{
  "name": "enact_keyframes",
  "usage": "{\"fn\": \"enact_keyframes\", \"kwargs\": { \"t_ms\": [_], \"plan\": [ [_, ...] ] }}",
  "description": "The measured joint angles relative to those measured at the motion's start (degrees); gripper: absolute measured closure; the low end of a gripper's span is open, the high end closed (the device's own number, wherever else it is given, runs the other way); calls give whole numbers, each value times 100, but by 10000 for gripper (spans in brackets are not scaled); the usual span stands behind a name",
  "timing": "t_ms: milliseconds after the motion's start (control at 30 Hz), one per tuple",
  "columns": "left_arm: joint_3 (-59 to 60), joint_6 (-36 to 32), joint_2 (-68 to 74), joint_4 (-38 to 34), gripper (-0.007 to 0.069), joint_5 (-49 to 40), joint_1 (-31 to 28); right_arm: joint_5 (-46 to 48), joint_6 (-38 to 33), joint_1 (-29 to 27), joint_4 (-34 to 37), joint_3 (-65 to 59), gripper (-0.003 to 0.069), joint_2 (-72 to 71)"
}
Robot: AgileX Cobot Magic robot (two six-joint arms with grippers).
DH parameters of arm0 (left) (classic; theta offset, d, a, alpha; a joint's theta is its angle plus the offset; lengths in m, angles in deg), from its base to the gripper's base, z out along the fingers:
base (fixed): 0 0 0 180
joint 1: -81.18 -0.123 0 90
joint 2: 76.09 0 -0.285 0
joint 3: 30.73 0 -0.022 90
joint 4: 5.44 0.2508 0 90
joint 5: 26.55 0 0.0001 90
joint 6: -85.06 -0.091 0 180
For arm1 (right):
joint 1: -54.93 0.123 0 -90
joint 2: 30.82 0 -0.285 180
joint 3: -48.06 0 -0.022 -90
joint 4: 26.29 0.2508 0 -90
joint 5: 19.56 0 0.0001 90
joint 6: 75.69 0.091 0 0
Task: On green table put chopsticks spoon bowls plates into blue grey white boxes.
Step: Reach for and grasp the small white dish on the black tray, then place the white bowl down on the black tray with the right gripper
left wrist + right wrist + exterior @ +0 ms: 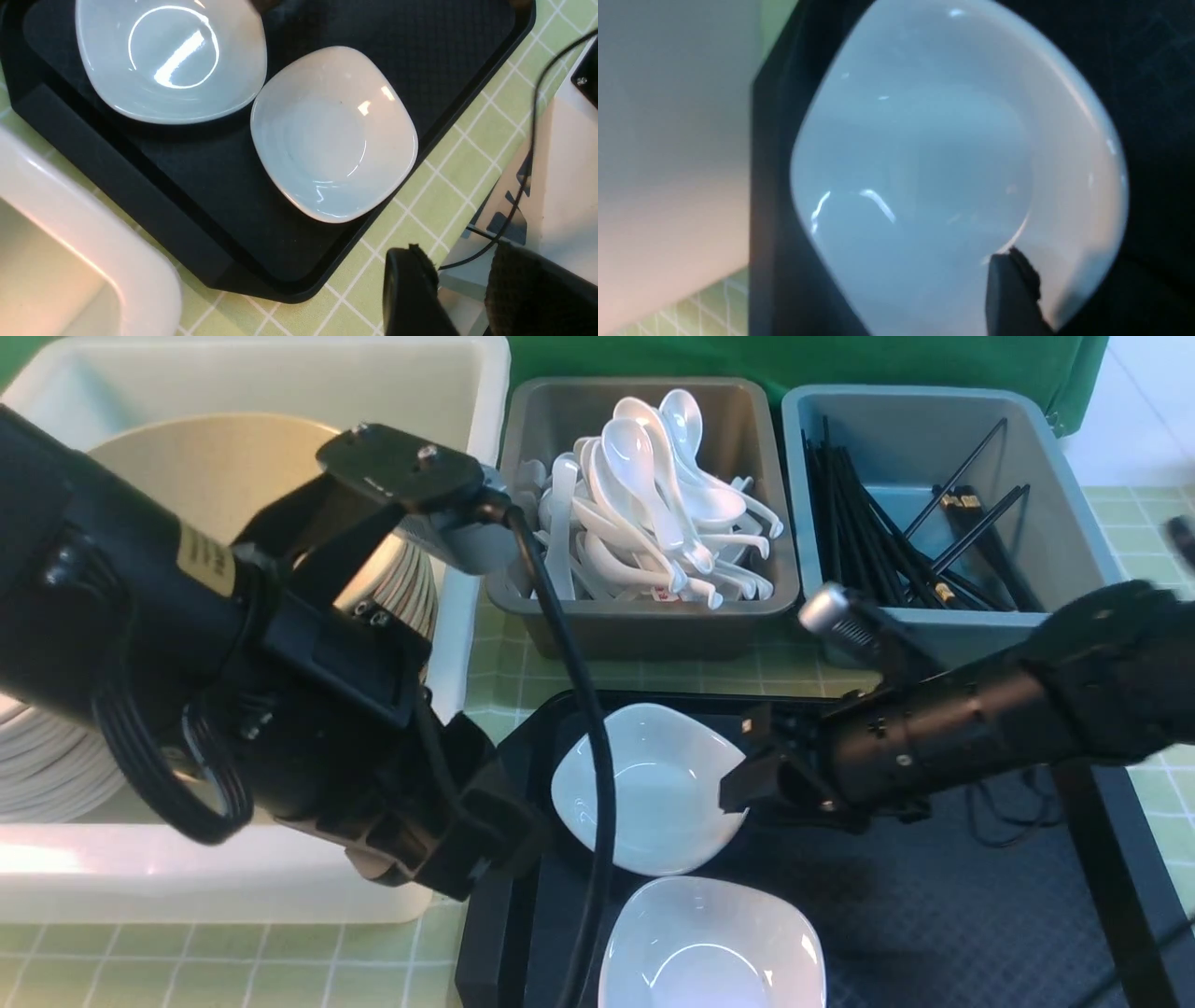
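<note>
Pincer [738, 767] seemingly astride plate [644, 793] edge

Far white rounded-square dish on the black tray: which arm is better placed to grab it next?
Right. The right gripper sits at the far white rounded-square dish rim, one finger over it; the left gripper hangs off the black tray, above the green checked cloth.

The tray's [934, 915] right half is bare past my right arm [934, 728]. Two plates [653, 793] crowd its left side, my cable [597, 784] across the farther one. My left arm [140, 616] overhangs the white box [187, 877]. Spoons [644, 504] heap the grey box [644, 625]; the blue box [1055, 476] has room right of the chopsticks [868, 532].
</note>
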Motion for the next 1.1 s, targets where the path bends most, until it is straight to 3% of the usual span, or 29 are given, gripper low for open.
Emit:
{"fn": "enact_keyframes", "kwargs": {
  "t_ms": [400, 533, 633, 800, 1000, 1100],
  "plan": [
    [0, 6, -15, -18, 414, -142, 0, -265, -393, 0, 205, 145, 382, 311],
    [0, 6, -15, -23, 414, -144, 0, -284, -624, 0, 332, 150, 473, 380],
    [0, 6, -15, -23, 414, -144, 0, -272, -1022, 0, 676, 150, 581, 386],
    [0, 6, -15, -23, 414, -149, 0, -231, -1360, -5, 823, 156, 601, 246],
    [0, 6, -15, -6, 414, -154, 0, 177, -1477, -518, 311, -125, 605, -560],
    [0, -25, -15, -6, 414, -154, 0, 408, -1319, -1137, -191, -581, 605, -1220]
  ]
}}
